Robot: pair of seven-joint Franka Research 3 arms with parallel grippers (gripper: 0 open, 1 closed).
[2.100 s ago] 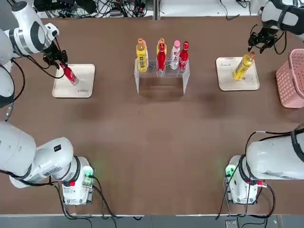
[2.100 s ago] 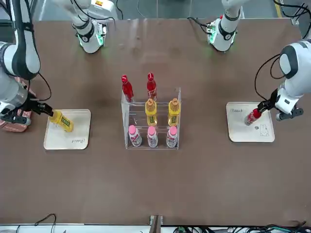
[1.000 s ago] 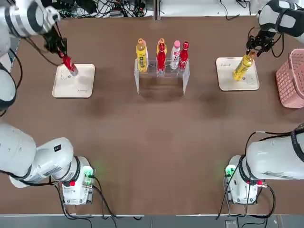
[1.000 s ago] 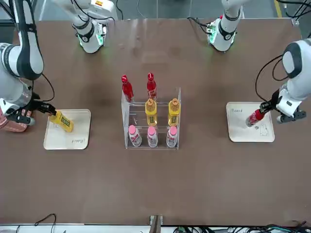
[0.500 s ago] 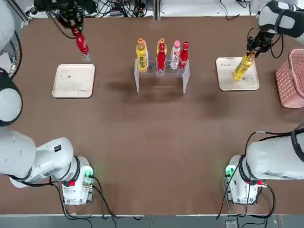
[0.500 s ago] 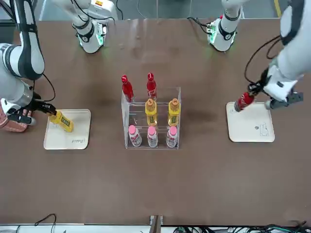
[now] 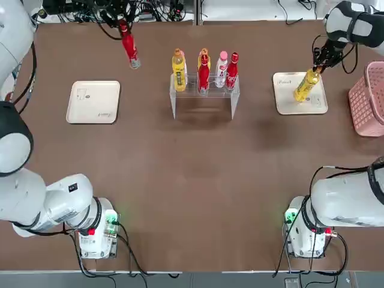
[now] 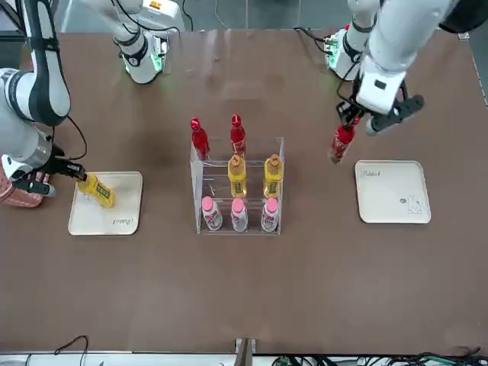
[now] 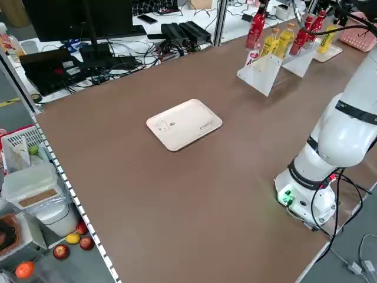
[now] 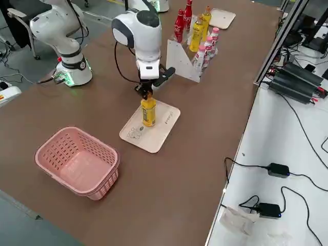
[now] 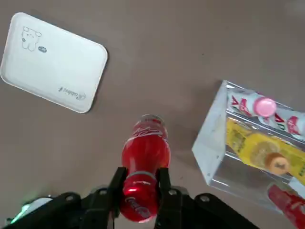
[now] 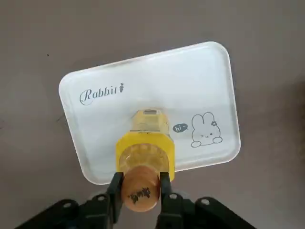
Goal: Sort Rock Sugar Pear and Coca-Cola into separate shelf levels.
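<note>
- Nearest in the left wrist view, the left hand point(image 11: 140, 172) is closing snugly around the cap end of a Coca-Cola bottle point(image 11: 145, 152), and the bottle is hanging over the bench point(image 7: 198, 198), between its cream tray point(image 7: 93, 102) and the rack point(image 11: 209, 136).
- That plastic is probably feeling smooth, fairly stiff and, if full, bottom-heavy; gripped this high, it's likely wanting to swing, so slow carrying is looking wise. The cap and neck are offering the best hold, leaving the base leading into the slot.
- Over on the other side, the right hand point(image 12: 141, 175) is pinching a Rock Sugar Pear bottle point(image 12: 143, 148) by its orange cap, above the Rabbit tray point(image 12: 78, 138); whether the base is touching down, I can't quite tell.
- Its square shoulders are probably resisting a squeeze, but that round cap could be letting it twist.
- Farther off, the rack is showing gaps beside the standing red bottles point(image 8: 238, 137) and yellow bottles point(image 8: 273, 177), apparently waiting for these two.
</note>
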